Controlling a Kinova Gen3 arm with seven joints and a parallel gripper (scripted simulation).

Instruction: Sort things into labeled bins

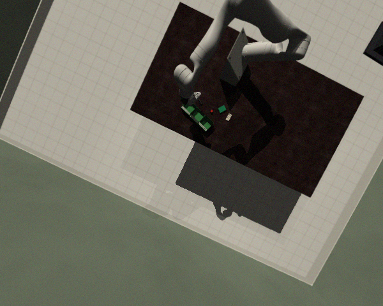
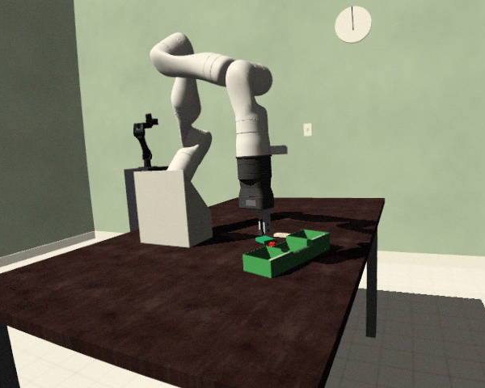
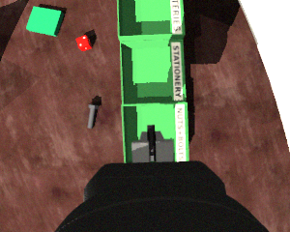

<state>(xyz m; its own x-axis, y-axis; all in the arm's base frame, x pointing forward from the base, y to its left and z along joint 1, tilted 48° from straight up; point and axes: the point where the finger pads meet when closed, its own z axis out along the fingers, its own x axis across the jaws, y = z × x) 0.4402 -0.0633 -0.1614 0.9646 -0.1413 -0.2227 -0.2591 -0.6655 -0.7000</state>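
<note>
A row of three joined green bins (image 3: 150, 63) (image 2: 272, 265) (image 1: 198, 116) stands on the dark table, labelled NUTS+BOLTS (image 3: 182, 131), STATIONERY (image 3: 177, 70) and a third label cut off by the top edge of the wrist view. My gripper (image 3: 151, 141) (image 2: 264, 228) hangs over the NUTS+BOLTS bin, shut on a thin dark piece (image 3: 151, 132) that sticks out between the fingers. A grey bolt (image 3: 92, 116) lies on the table left of that bin. A red die (image 3: 83, 43) (image 1: 212, 111) (image 2: 272, 242), a green block (image 3: 45, 20) (image 1: 222, 109) (image 2: 260, 239) and a white domino (image 1: 228, 116) (image 2: 280, 234) lie farther off.
The arm's white pedestal (image 2: 167, 208) (image 1: 237, 55) stands at the back of the table, with a small black robot arm on a stand (image 2: 145, 137) behind it. The bins lie close to the table's side edge (image 2: 361, 267).
</note>
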